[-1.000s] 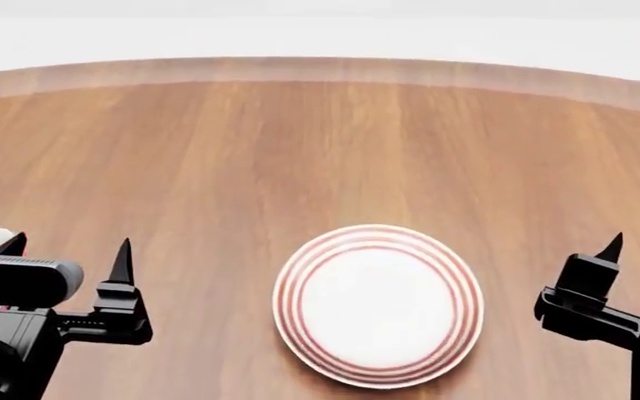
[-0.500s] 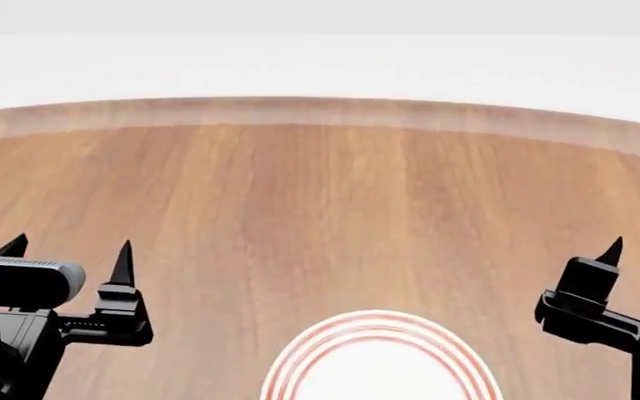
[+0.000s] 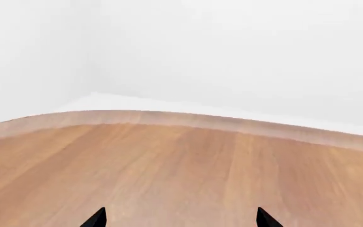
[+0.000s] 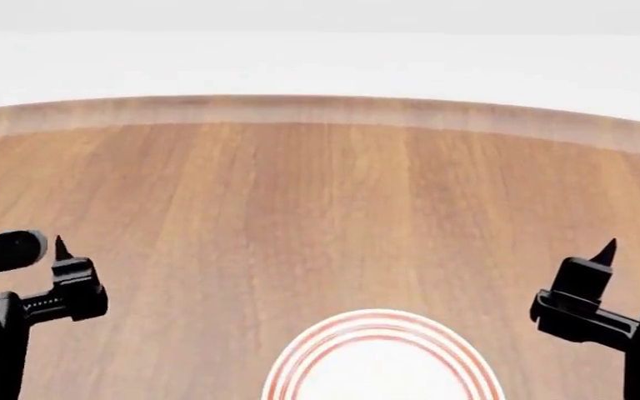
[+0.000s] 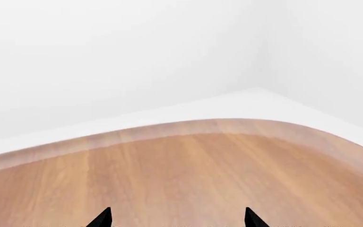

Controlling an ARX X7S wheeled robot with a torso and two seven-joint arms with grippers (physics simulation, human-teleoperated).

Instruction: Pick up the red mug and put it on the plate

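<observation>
The plate [image 4: 382, 354], white with red rings round its rim, lies on the wooden table [image 4: 320, 208] at the near middle of the head view, cut off by the frame's lower edge. The red mug is out of view now, but partly showed at the left edge of the earliest head view. My left gripper [image 4: 42, 242] hangs at the far left, well apart from the plate; in the left wrist view [image 3: 180, 218] its fingertips stand wide apart over bare wood with nothing between them. My right gripper [image 4: 620, 250] is at the far right; in the right wrist view [image 5: 176, 218] it is open and empty too.
The table's curved far edge [image 4: 320, 108] runs across the head view, with a white floor and wall beyond. It also shows in the left wrist view [image 3: 188, 118] and the right wrist view [image 5: 168, 130]. No other objects are in view.
The head view tilted up a second ago, dropping the plate to the lower edge. Since half a second ago my left gripper moved left and partly out of view. The right gripper barely moved.
</observation>
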